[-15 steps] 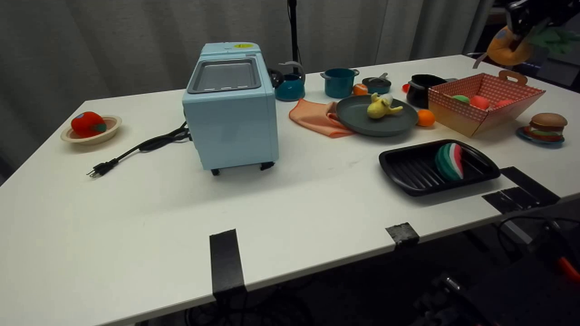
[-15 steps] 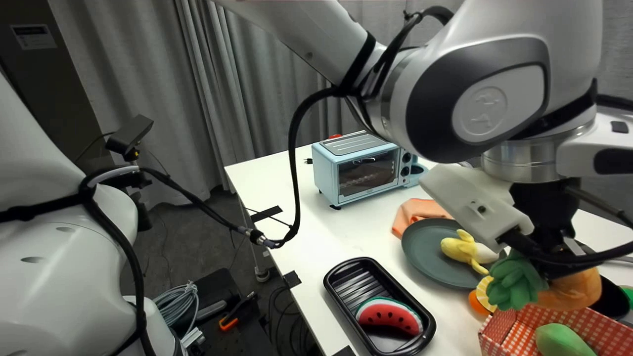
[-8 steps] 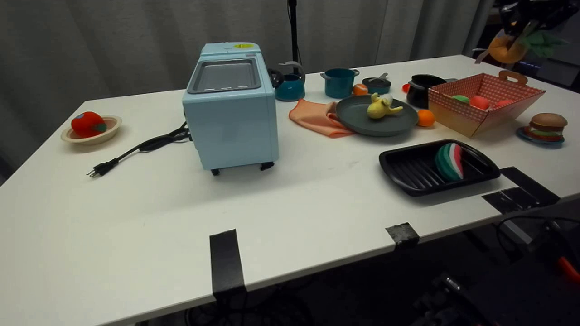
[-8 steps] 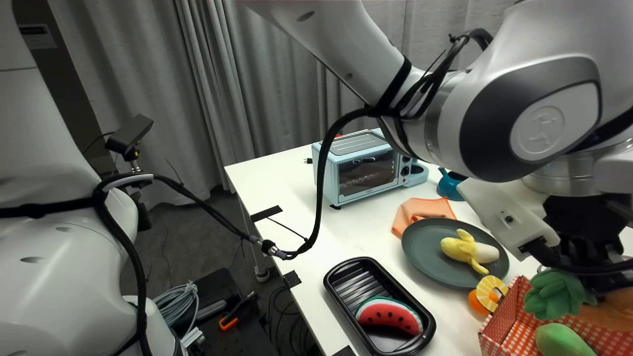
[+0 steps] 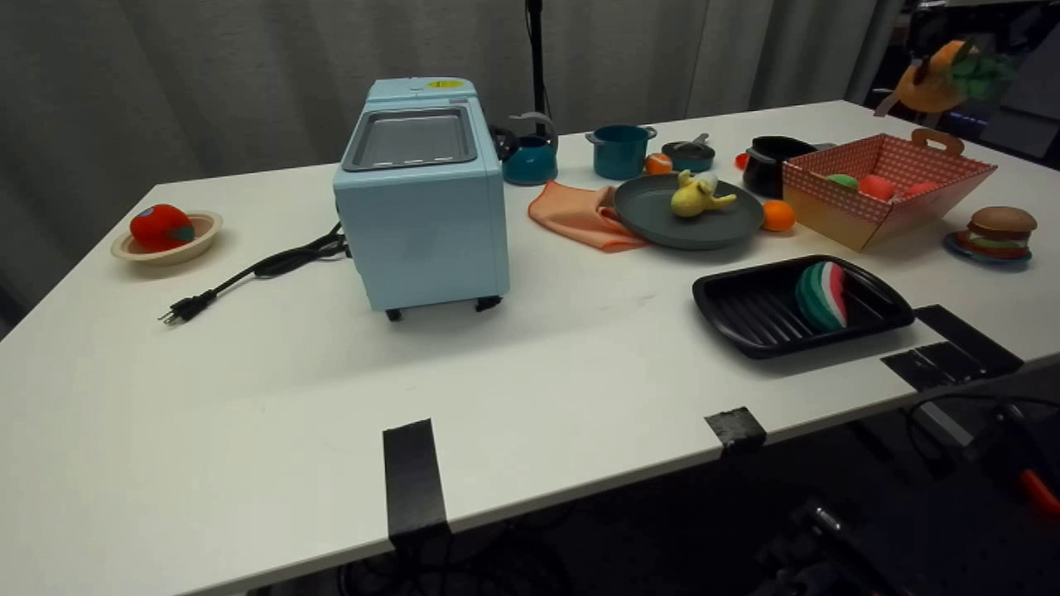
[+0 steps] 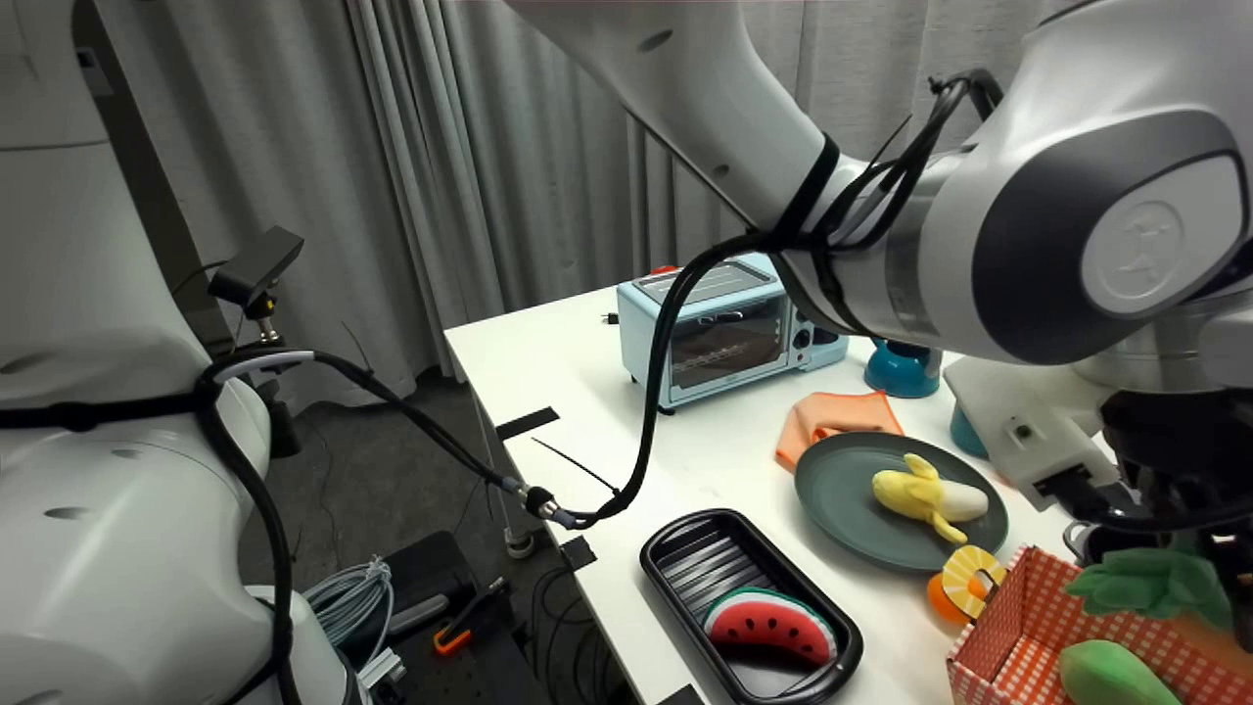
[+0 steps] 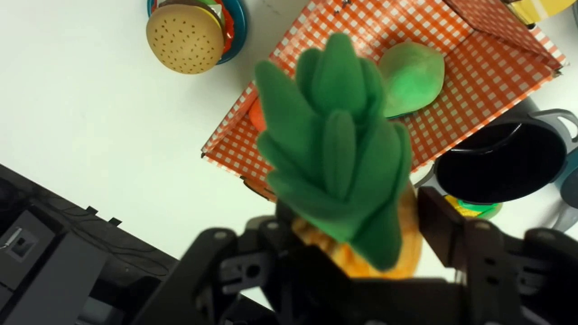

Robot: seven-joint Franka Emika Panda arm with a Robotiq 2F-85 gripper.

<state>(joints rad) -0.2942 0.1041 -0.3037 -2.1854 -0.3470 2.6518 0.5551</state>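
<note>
Here the claw (image 7: 356,205) gapes around a plush pineapple (image 7: 338,153), above a checked basket (image 7: 478,81) of green and red toys (image 7: 415,83).

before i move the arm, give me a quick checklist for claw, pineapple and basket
Claw gripping pineapple: cannot tell; jaws stand apart on either side, contact unclear.
Pineapple clear of basket: ok; a gap shows in an exterior view.
Pineapple centred over basket: cannot tell; in the wrist view its leaves hide part of the basket.
Basket upright: ok; open top faces up.
Basket free of other things: not ok; a green fruit and a red piece lie inside.
Burger outside basket: ok; it sits on its blue plate, beside the basket.
</note>
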